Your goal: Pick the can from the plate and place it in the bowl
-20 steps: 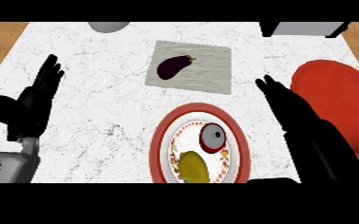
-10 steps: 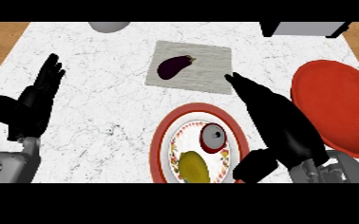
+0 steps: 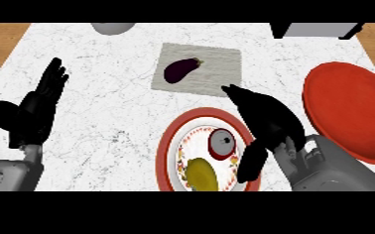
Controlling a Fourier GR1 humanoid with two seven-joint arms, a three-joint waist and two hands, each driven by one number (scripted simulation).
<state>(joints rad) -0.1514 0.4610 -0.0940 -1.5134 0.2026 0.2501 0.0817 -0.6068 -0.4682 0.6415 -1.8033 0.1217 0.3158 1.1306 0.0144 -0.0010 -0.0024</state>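
The can (image 3: 221, 143) stands upright on the red-rimmed plate (image 3: 170, 144) in the lower centre of the frame, above a yellow fruit (image 3: 201, 173); judged a light, rigid, smooth-sided item, it is best taken across its round wall, thumb against fingers, as the metal may slip. The right hand (image 3: 267, 121) hangs just right of it, fingers held close together and holding nothing. The left hand (image 3: 36, 109) rests open at the left edge, while the red bowl (image 3: 344, 106) sits at the right edge, an eggplant (image 3: 181, 70) on a cloth (image 3: 219, 69) above.

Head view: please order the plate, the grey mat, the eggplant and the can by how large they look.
1. Plate
2. Grey mat, a little smaller
3. Eggplant
4. Can, close to the eggplant in size, so that order is unsure.
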